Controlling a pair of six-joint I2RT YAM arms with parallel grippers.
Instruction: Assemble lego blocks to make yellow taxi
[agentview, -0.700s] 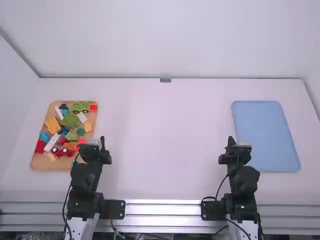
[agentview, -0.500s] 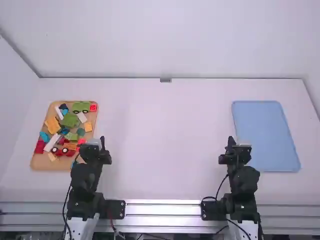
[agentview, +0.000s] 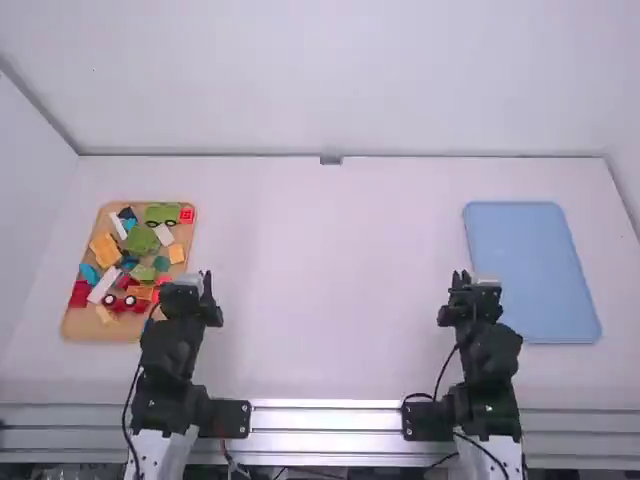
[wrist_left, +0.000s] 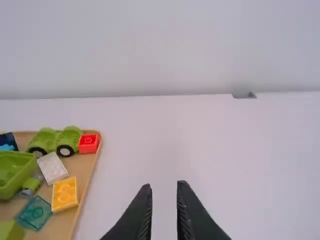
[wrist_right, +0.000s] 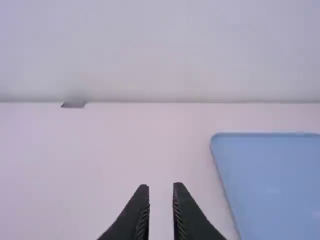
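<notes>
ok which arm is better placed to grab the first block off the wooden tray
Left, most likely. The left gripper is barely open and close beside the wooden tray with the blocks, while the right gripper sits far across, next to the blue tray.

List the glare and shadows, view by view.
High view: bright streaks on the silver metal rail, a faint shadow on the white table beside the black-jointed left arm. Left wrist view: soft shading low on the white wall. Right wrist view: pale glare patches on the flat blue tray.
</notes>
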